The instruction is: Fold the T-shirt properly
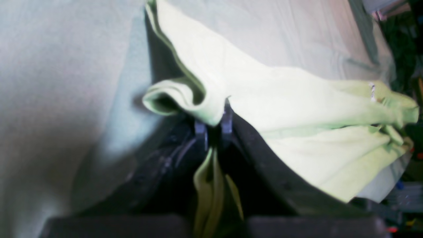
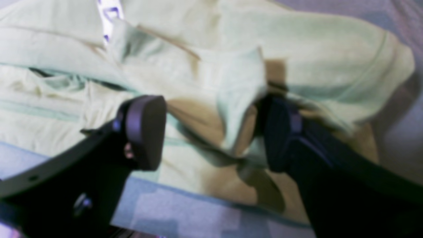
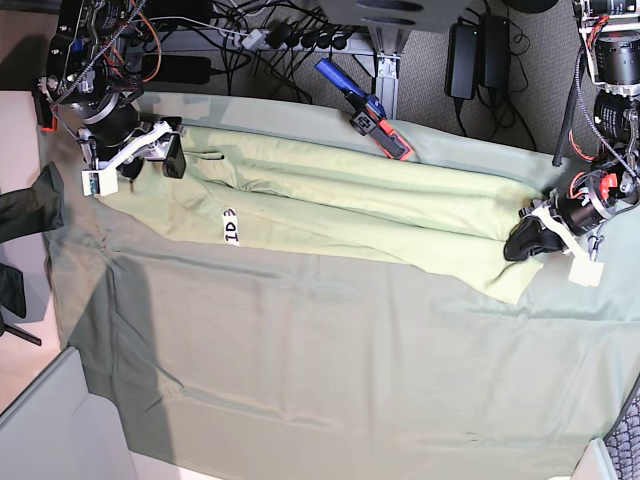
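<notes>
The light yellow-green T-shirt [image 3: 350, 190] lies pulled out in a long band across the back of the table. Its white tag [image 3: 231, 227] with black marking faces up near the left end. My left gripper [image 3: 522, 240] is at the shirt's right end. In the left wrist view the left gripper [image 1: 213, 127] is shut on a pinch of the shirt [image 1: 281, 99]. My right gripper [image 3: 170, 150] is at the shirt's left end. In the right wrist view the right gripper [image 2: 211, 132] is open, with a raised fold of the shirt [image 2: 297, 49] between its fingers.
The grey-green tablecloth [image 3: 300, 350] covers the table. A blue and red tool [image 3: 365, 110] lies at the back edge, just behind the shirt. A dark garment [image 3: 30, 205] hangs at the left edge. Cables and power bricks [image 3: 465, 45] sit behind the table.
</notes>
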### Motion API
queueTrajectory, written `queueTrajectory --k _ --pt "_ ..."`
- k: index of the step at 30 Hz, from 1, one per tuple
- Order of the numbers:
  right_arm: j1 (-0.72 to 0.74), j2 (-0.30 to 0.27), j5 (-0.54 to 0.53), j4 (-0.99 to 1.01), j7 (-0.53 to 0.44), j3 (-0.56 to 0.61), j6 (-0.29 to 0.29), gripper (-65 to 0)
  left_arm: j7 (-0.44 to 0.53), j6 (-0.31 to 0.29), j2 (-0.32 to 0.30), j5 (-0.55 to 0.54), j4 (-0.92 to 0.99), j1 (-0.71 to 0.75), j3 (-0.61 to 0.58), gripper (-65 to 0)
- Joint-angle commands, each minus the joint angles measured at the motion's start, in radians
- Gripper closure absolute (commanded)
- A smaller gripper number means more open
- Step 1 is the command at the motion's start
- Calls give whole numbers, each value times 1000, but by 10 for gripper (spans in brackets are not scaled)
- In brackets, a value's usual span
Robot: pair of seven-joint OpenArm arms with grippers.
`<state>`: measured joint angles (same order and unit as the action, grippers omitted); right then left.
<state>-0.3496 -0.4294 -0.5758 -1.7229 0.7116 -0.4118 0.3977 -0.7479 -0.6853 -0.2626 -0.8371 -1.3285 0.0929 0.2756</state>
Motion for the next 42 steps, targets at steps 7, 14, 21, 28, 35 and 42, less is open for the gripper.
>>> queueTrajectory --k 7,14,21,28,35,42 --pt "6 -16 -98 -64 -14 -80 55 -445 16 -13 -102 -19 -19 -55 105 0" --pt "8 -16 -132 -175 14 -175 55 -445 52 -13 -143 60 -19 -114 105 0" --pt "8 -16 -132 -180 15 -214 55 -445 109 -13 -256 213 -19 -171 105 0" --pt "8 -16 -132 -180 14 -214 55 -445 -2 -13 -227 109 -86 -156 97 0" --pt "9 -16 -131 -180 14 -214 55 -445 -11 -13 -85 166 -460 -43 -90 0" --pt "8 -16 -121 -180 15 -214 55 -445 70 2 25 414 -473 -38 -317 0"
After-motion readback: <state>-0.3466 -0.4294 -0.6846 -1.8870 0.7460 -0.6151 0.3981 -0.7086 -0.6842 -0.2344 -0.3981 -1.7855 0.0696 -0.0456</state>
